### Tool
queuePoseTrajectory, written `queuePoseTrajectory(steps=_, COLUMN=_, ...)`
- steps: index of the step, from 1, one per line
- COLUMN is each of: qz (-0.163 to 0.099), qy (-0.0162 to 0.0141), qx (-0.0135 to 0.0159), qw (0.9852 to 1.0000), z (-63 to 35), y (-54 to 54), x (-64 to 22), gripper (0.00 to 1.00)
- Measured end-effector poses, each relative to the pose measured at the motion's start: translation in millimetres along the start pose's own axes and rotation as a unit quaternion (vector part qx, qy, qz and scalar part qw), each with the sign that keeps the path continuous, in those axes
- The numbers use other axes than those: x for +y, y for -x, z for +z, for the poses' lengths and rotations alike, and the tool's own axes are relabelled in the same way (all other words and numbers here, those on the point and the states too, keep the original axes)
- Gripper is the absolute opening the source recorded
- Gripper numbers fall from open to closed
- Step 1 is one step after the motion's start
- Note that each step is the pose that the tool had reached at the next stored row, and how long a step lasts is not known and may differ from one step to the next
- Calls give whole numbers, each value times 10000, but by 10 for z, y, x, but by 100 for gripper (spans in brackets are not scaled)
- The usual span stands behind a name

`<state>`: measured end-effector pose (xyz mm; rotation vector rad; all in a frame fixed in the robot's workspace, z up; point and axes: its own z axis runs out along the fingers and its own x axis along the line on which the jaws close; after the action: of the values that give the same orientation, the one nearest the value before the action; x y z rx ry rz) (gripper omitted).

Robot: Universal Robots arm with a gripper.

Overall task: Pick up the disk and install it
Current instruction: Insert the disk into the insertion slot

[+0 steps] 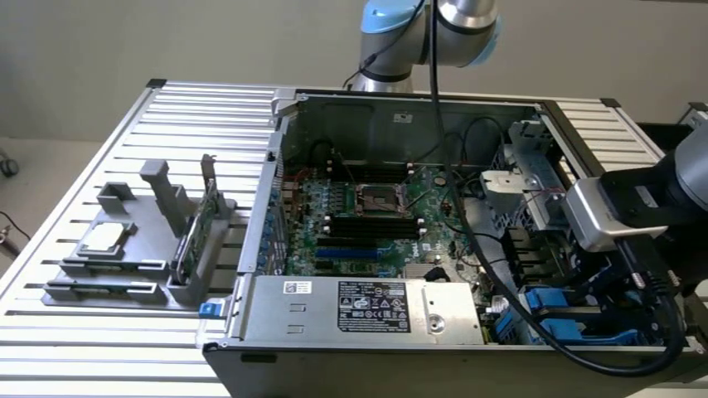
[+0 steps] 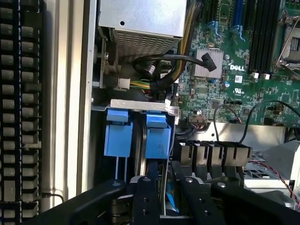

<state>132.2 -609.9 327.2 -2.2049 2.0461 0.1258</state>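
Note:
The disk (image 2: 158,138) stands on edge in the drive bay at the computer case's front corner, its blue carrier end facing the wrist camera. A thin blue strip of it runs down between the black fingers (image 2: 146,190). My gripper (image 2: 164,169) is shut on that edge, one finger on each side. In the exterior view the arm's wrist (image 1: 606,214) hangs over the same bay on the exterior view's right, above the blue carriers (image 1: 559,322). The fingers show below the wrist there.
A second blue carrier (image 2: 117,133) sits in the bay right beside the disk. Black cables (image 2: 164,63) and the power supply (image 1: 366,307) crowd the bay. The motherboard (image 1: 376,215) fills the case floor. Outside, a grey stand holds a silver chip (image 1: 105,240) and a green card (image 1: 194,236).

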Motion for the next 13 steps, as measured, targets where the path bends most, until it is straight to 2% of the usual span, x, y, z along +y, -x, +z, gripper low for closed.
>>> queuePoseTrajectory(steps=3, qz=-11, qy=0, qx=-12, qw=10000, z=5, y=-3, x=0, gripper=25)
queuePoseTrajectory(steps=4, qz=-11, qy=-1, qx=-30, qw=10000, z=-13, y=-1, x=-1, gripper=25)
queuePoseTrajectory(steps=5, qz=-11, qy=0, qx=-33, qw=10000, z=-39, y=2, x=-2, gripper=25)
queuePoseTrajectory(steps=13, qz=-11, qy=3, qx=-27, qw=10000, z=-399, y=56, x=-16, gripper=25)
